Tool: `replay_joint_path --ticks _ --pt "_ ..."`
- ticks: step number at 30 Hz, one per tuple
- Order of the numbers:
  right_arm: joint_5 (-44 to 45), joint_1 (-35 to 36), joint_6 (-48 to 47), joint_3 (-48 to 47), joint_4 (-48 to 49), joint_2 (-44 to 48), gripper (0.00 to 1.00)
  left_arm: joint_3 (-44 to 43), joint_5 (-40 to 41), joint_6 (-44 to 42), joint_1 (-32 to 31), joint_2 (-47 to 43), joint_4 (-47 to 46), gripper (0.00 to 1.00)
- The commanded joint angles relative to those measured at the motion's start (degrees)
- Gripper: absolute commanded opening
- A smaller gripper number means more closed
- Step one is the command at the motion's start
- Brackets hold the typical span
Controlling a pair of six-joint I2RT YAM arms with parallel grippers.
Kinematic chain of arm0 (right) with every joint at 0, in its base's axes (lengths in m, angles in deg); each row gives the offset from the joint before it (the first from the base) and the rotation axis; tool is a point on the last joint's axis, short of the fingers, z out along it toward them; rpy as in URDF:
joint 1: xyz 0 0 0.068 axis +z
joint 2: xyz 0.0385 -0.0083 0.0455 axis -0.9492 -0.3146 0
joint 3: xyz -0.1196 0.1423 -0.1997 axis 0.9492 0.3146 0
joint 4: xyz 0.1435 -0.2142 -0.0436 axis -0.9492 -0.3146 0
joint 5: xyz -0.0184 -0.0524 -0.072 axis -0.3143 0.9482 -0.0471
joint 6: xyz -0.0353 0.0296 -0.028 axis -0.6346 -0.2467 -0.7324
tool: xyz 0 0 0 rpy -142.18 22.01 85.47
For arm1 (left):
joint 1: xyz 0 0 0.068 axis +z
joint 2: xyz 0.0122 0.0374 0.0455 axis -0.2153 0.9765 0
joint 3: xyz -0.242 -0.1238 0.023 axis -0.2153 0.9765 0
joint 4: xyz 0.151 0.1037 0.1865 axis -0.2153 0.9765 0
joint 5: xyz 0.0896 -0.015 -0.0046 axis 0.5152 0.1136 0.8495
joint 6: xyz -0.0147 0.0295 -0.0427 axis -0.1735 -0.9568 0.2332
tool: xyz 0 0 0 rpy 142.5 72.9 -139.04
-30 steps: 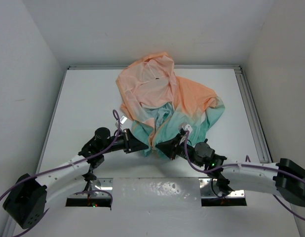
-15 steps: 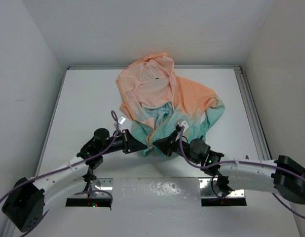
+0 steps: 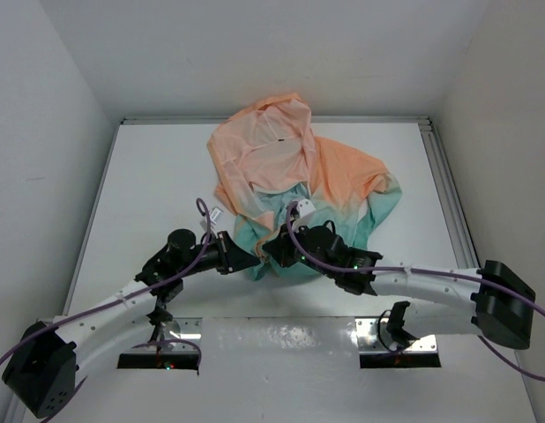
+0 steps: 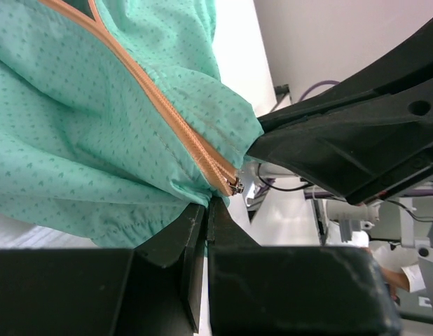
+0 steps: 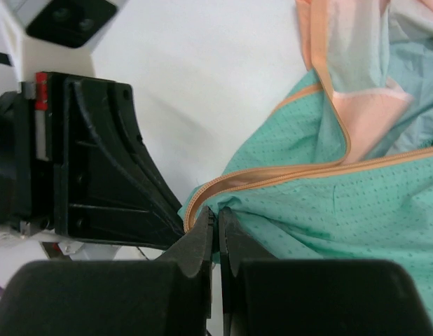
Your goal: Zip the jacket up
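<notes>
The jacket (image 3: pixel 294 172) lies crumpled on the table, peach-orange at the hood and teal at the near hem. My left gripper (image 3: pixel 256 262) is shut on the teal hem (image 4: pixel 132 217), just beside the bottom end of the orange zipper (image 4: pixel 167 119), where a small metal piece (image 4: pixel 235 185) shows. My right gripper (image 3: pixel 271 252) is shut on the teal fabric (image 5: pixel 328 224) right at the orange zipper tape (image 5: pixel 272 182). The two grippers almost touch tip to tip. In the right wrist view the zipper runs open, its two sides parting higher up.
The white table (image 3: pixel 149 185) is walled by white panels, with a metal rail (image 3: pixel 453 203) along its right edge. Both arms stretch in from the near edge, and metal mounting plates (image 3: pixel 387 330) sit at their bases.
My right gripper has moved left across the hem, up against the left gripper, bunching the teal fabric. The left gripper has stayed almost in place.
</notes>
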Motion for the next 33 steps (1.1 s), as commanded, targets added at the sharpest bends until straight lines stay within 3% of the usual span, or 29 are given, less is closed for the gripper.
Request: replay_joint_path --ticks 1,6,10,20,23,24,28,31,33 --pt "4.37 0.07 3.53 -5.64 -4.56 -1.68 0.0 -1.66 -0.1 -2.66 -0.74 -0.25 3.05 0.0" --pt "3.14 -0.01 6.61 -8.81 -10.36 -2.04 0.0 -2.01 2.19 -3.63 -0.74 -0.17 4.55 0.0" --pt "7.51 0.07 7.05 -11.18 -16.24 -4.49 0.0 -3.06 0.44 -3.9 -1.27 1.24 4.02 0.0" --pt "6.39 -0.1 7.14 -15.41 -18.72 -8.45 0.0 -1.58 -0.71 -4.43 -1.62 2.12 5.96 0.0" --pt "6.13 -0.01 7.14 -12.88 -20.13 -5.91 0.29 -1.31 -1.76 -4.08 -1.62 2.21 5.6 0.0" --pt "5.78 -0.01 7.05 -12.16 -20.13 -3.82 0.44 -1.13 -2.37 -3.81 -1.71 2.38 5.17 0.0" --pt "2.53 0.07 4.86 -11.54 -23.72 -0.03 0.63 -1.13 -4.05 -3.55 -1.62 2.65 4.81 0.0" --pt "-1.25 0.16 3.1 -12.07 -27.94 2.44 0.65 -1.22 -5.01 -3.72 -1.62 2.82 4.9 0.0" --pt "-4.23 0.16 2.13 -10.84 -28.39 4.28 0.38 -1.31 -5.89 -4.07 -1.62 3.26 4.99 0.0"
